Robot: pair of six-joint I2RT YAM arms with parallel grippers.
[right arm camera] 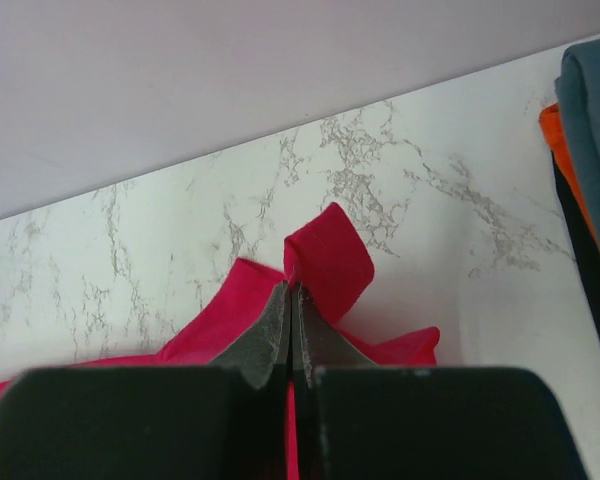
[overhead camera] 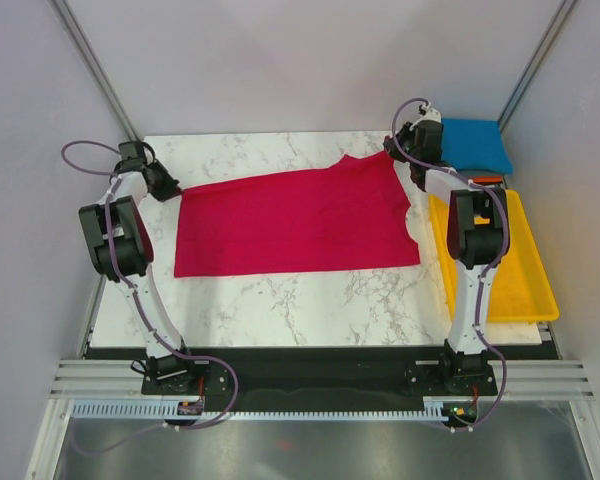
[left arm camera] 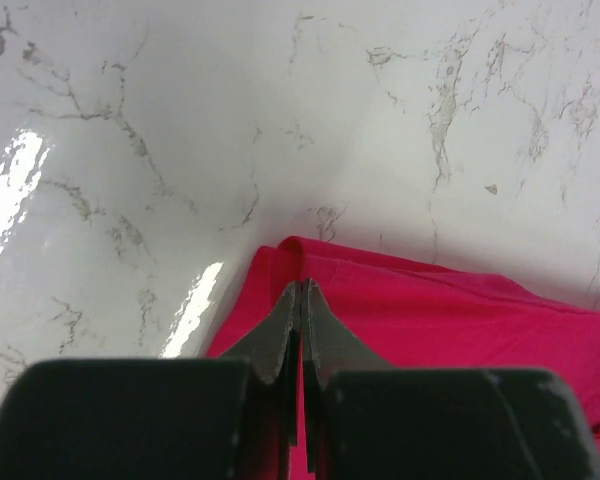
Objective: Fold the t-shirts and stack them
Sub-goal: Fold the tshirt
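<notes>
A crimson-red t-shirt (overhead camera: 295, 220) lies spread flat across the middle of the marble table (overhead camera: 280, 300). My left gripper (overhead camera: 169, 187) is at the shirt's far left corner. In the left wrist view this gripper (left arm camera: 302, 287) is shut, with red cloth (left arm camera: 440, 310) pinched between its jaws. My right gripper (overhead camera: 393, 151) is at the shirt's far right corner. It (right arm camera: 292, 290) is also shut on a raised fold of the red cloth (right arm camera: 332, 258). A folded blue t-shirt (overhead camera: 476, 146) tops a stack at the back right. The right wrist view shows the stack's grey (right arm camera: 592, 120) and orange (right arm camera: 552, 128) layers.
A yellow plastic tray (overhead camera: 520, 285) lies along the table's right edge, right beside my right arm. The folded stack stands just behind it. Enclosure walls and slanted frame posts (overhead camera: 95, 70) close in the back and both sides.
</notes>
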